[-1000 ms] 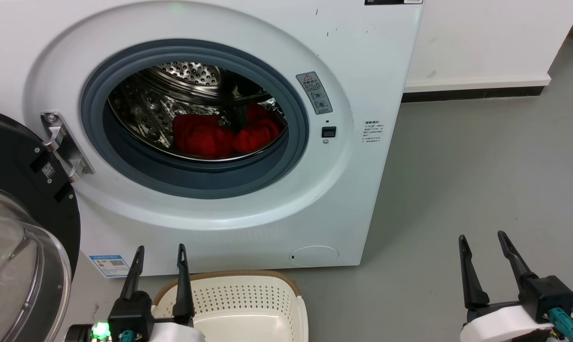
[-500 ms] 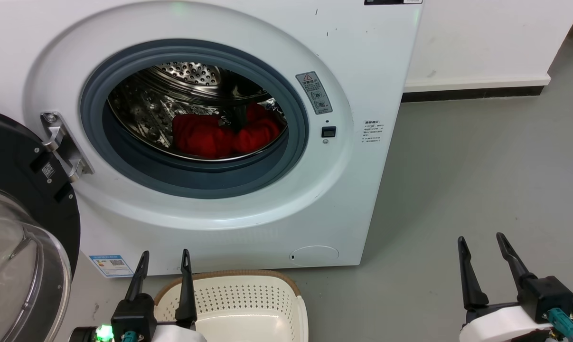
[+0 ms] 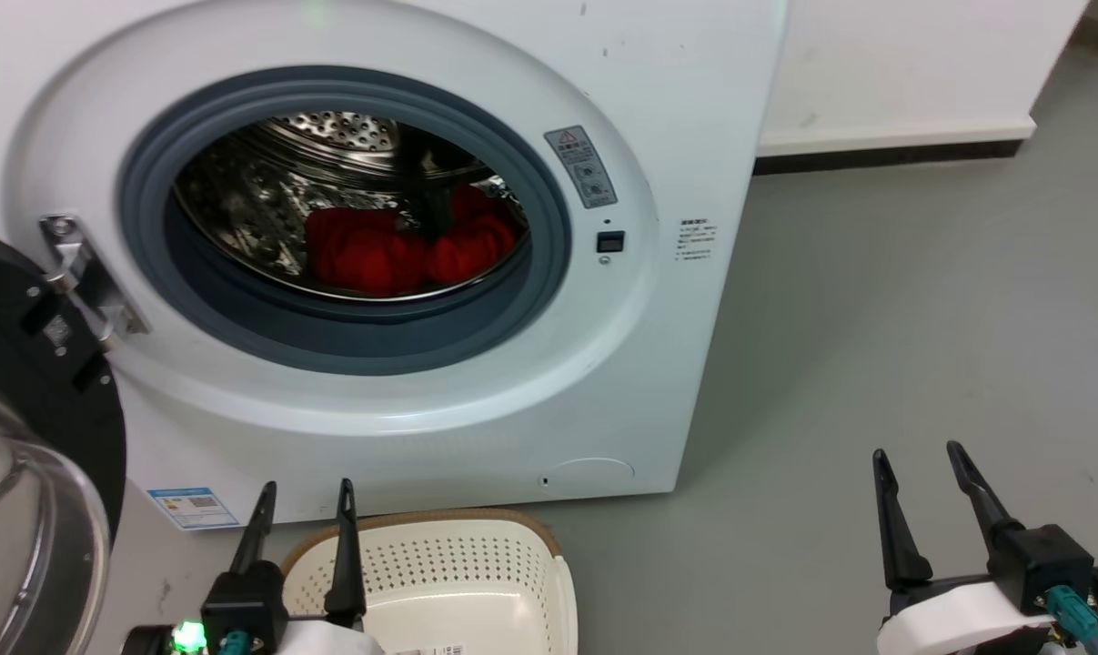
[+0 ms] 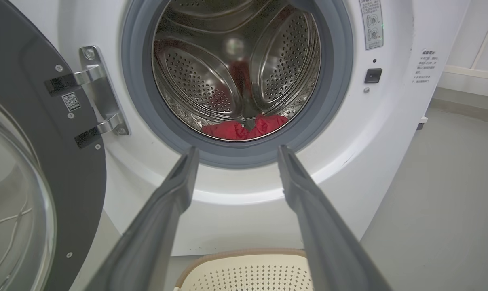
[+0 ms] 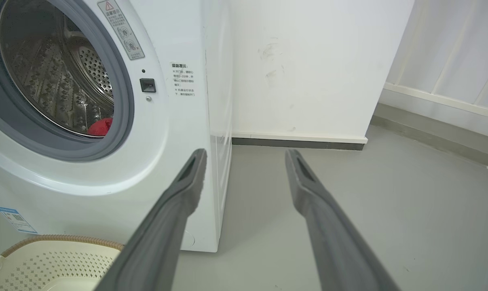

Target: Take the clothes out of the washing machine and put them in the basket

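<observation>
The washing machine (image 3: 476, 400) stands ahead on the floor (image 3: 876, 318), door (image 3: 21, 364) swung out to its left. The clothes (image 3: 403, 250) lie low in the drum (image 3: 239, 191), right of centre. The basket (image 3: 439, 573) sits on the floor before the machine, below the port (image 3: 330, 337). The left claw (image 3: 306, 487) hangs at the basket's left rim; the right claw (image 3: 916, 448) well off right, over floor.

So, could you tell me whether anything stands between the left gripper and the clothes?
Nothing visible does: the door is swung open to the left, and the left gripper faces the open drum. The clothes lie low inside, behind the ring's lower lip.
</observation>
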You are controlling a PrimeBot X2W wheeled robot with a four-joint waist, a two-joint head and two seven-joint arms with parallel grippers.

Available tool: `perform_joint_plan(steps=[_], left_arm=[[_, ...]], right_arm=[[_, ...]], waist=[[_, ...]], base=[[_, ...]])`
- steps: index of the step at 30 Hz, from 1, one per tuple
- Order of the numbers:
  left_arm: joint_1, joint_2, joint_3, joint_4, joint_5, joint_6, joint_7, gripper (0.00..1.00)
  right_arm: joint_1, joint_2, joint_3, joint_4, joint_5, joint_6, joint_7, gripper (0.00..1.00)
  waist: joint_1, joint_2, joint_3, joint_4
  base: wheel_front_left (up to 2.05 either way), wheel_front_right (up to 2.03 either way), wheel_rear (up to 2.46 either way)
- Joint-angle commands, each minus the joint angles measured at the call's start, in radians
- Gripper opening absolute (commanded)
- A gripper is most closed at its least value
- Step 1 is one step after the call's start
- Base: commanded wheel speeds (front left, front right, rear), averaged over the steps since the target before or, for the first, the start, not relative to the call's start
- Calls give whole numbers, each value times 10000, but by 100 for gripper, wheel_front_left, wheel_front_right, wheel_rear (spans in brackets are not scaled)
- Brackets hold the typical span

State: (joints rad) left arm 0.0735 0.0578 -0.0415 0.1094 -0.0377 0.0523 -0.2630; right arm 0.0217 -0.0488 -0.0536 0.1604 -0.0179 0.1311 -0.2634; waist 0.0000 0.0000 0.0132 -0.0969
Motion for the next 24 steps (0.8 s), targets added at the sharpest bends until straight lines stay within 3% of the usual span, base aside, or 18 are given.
perform_joint_plan(steps=[1,8,16,24], left_arm=[[-239,93,128,37,-16,-91,-28,100],[-1499,770,669,270,-55,-596,-28,100],[-4873,2490,662,1958,8,-1540,-26,100],[-9431,4193,-143,4378,-259,-1798,1742,100]], right_arm=[[-219,-28,-20,-49,-36,-7,-21,100],[-725,-25,-135,-304,103,-7,-19,100],[-1532,-7,-392,-442,966,-5,-21,100],[-2157,-5,-533,-779,1513,-7,-21,100]], waist=[[0,0,270,-266],[0,0,1704,-994],[0,0,4129,-1828],[0,0,6133,-2539]], base=[[0,0,0],[0,0,0],[0,0,0],[0,0,0]])
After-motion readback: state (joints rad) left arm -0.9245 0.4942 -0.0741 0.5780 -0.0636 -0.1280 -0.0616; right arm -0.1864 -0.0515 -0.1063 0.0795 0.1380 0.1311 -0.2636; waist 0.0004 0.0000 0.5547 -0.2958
